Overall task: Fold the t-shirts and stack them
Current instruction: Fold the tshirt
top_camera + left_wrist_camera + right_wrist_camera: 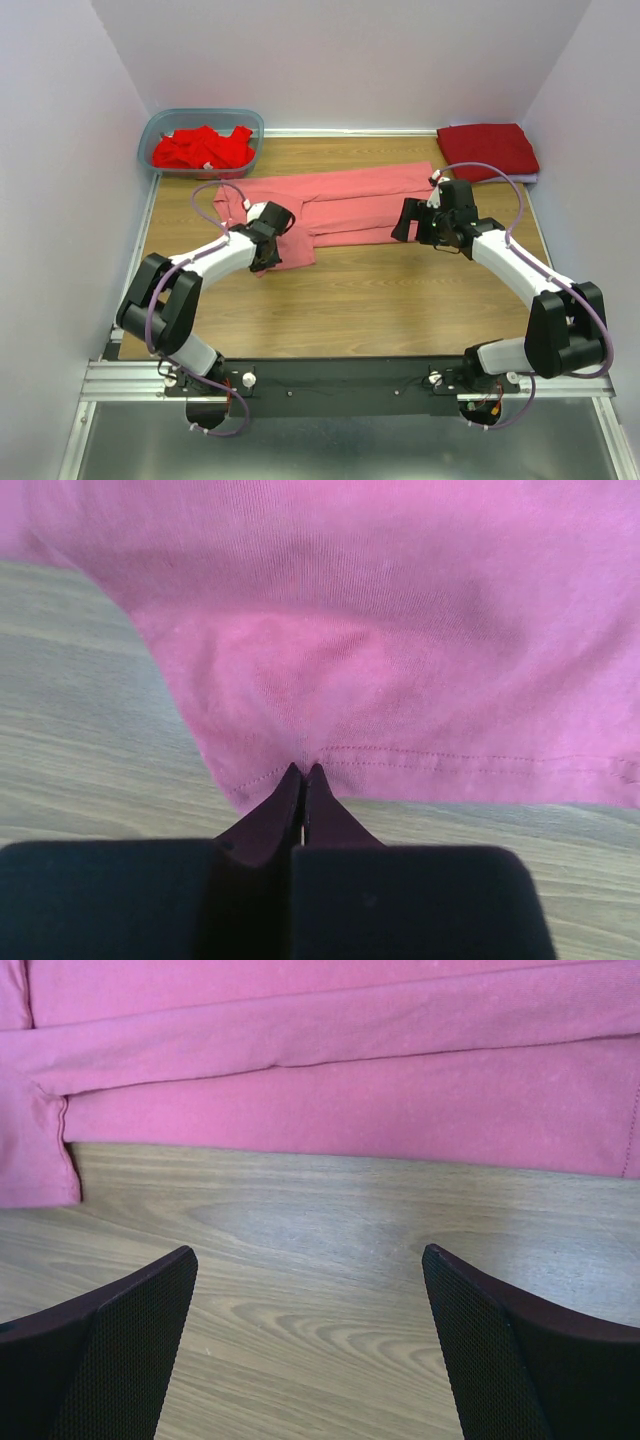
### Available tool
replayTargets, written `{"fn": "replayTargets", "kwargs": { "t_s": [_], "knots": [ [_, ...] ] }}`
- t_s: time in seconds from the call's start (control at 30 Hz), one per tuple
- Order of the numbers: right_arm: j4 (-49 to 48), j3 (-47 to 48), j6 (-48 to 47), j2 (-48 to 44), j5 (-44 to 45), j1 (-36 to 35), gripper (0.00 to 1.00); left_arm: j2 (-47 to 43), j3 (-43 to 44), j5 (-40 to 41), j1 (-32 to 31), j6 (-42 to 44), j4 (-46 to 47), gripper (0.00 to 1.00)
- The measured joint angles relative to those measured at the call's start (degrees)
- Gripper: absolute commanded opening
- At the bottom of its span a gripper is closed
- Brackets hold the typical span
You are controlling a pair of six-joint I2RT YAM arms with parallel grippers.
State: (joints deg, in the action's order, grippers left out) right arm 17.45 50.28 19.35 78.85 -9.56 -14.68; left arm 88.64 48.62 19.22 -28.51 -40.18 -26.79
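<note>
Left claw (303, 772) pinches hem of puckered salmon-pink t-shirt (400, 630).

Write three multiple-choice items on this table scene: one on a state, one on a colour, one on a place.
1. The left hand is:
A. wide open over bare wood
B. shut on the hem of the pink shirt
C. out of view

2. The shirts in the tub are:
A. bright red
B. blue
C. white

3. The folded dark red shirt lies:
A. in the tub
B. at the far right corner of the table
C. on the pink shirt

Answers:
1 B: in the left wrist view its fingertips meet at the puckered hem.
2 A: the top view shows red cloth filling the tub.
3 B: the top view shows it sitting in that corner.
</note>
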Motion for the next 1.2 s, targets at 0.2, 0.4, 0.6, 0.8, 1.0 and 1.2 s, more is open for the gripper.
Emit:
{"fn": "replayTargets", "kwargs": {
  "t_s": [0.2,0.4,0.6,0.8,1.0,1.2],
  "knots": [
    [0.02,0.0,-0.42,0.0,0.0,0.0,1.0,3.76,12.07,2.78,2.29,4.63,-2.84,0.0],
    [0.2,0.0,-1.11,0.0,-0.07,0.0,1.0,11.21,26.45,4.26,8.0,10.25,-2.14,0.0],
    [0.22,0.0,-1.68,0.0,-0.13,0.0,1.0,21.53,40.83,5.03,11.63,13.53,-2.4,0.0],
    [0.22,0.0,-2.34,1.14,-0.76,0.0,1.0,27.1,47.84,5.03,11.56,15.21,-2.05,0.13],
    [0.26,0.0,-2.47,2.8,-1.25,0.0,1.0,29.81,48.48,5.03,11.54,16.57,-1.18,0.39],
    [0.26,0.0,-1.55,2.8,2.25,0.0,0.99,29.99,48.43,4.55,11.67,17.0,0.48,0.67]
  ]
}}
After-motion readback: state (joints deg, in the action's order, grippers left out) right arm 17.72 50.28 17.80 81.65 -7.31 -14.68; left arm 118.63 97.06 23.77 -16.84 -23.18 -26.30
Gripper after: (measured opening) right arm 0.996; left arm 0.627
